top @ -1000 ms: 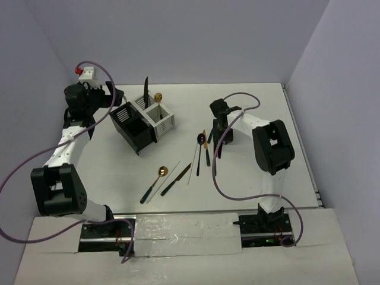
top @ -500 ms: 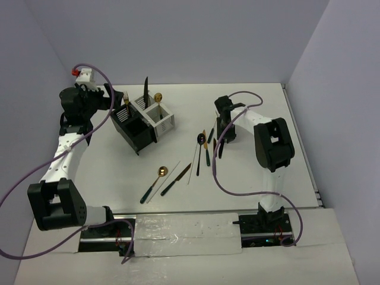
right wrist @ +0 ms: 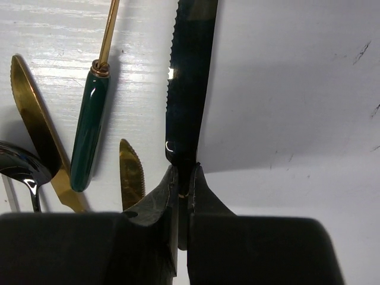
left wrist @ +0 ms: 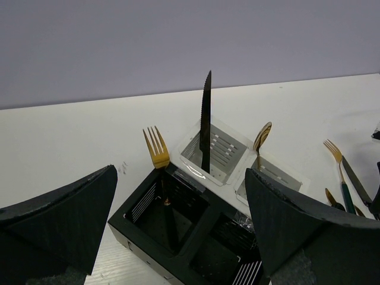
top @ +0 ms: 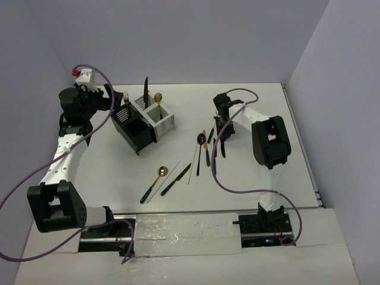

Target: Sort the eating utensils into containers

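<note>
Right tool (right wrist: 183,178) just clamped black knife (right wrist: 190,89) (left tool (left wrist: 180,172) spread wide).

A white table (top: 107,166) sits inside a plain lilac-grey enclosure, shut in by a back wall (top: 190,41), a left wall (top: 24,71) and a right wall (top: 350,119). The light is soft and even, and shadows are faint. Along the near edge runs a glossy white strip (top: 184,231), possibly tape.

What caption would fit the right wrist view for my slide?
Right gripper shut on a black serrated knife, beside a green-handled utensil lying on the white table.
</note>
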Controlling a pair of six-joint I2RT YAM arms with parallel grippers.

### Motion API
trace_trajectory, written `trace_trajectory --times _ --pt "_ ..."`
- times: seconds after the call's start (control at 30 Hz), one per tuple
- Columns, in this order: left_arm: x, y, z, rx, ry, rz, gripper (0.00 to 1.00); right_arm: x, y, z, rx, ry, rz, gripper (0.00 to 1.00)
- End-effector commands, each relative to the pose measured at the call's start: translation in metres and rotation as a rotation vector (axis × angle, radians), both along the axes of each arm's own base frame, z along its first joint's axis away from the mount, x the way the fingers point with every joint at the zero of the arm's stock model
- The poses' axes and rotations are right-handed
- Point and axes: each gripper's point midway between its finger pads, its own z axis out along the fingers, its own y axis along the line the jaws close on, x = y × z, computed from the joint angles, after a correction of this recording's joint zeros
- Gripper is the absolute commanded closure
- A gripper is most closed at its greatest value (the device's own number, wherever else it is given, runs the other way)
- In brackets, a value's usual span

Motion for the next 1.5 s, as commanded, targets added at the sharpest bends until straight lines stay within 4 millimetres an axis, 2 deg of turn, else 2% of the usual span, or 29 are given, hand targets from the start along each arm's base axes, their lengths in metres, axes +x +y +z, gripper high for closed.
trace_trajectory --times 0.0,0.13,0.17,0.2,0.27,0.37,0.8,1.1,1.47 --pt "-0.008 0.001 0.017 0.024 -0.047 -0.004 0.01 0.002 -0.012 -0.010 -0.059 0.031 0.048 1.00" --pt "-0.010 0.001 0.017 0.034 -0.051 -0.005 0.01 0.012 -0.013 0.004 -0.064 -0.040 0.055 1.00" --pt "-0.010 0.001 0.016 0.034 -0.049 -0.005 0.01 0.012 -0.012 0.014 -0.049 -0.075 0.060 1.00" --pt "-0.010 0.001 0.016 0.034 -0.049 -0.006 0.01 0.021 -0.008 0.020 -0.034 -0.132 0.070 1.00" --pt "-0.010 0.000 0.016 0.031 -0.048 -0.007 0.01 0.019 -0.007 0.033 -0.021 -0.186 0.072 1.00" --pt "-0.010 -0.001 0.020 0.027 -0.055 -0.012 0.01 0.019 -0.007 0.040 -0.020 -0.216 0.071 1.00" --pt "-0.014 0.000 0.028 0.036 -0.078 -0.009 0.01 0.019 -0.004 0.051 0.007 -0.256 0.085 1.00" --pt "-0.014 -0.001 0.029 0.034 -0.079 -0.013 0.01 0.025 -0.002 0.039 0.004 -0.220 0.092 1.00" --pt "-0.016 -0.001 0.029 0.041 -0.082 -0.017 0.01 0.027 0.006 0.061 0.063 -0.275 0.103 1.00"
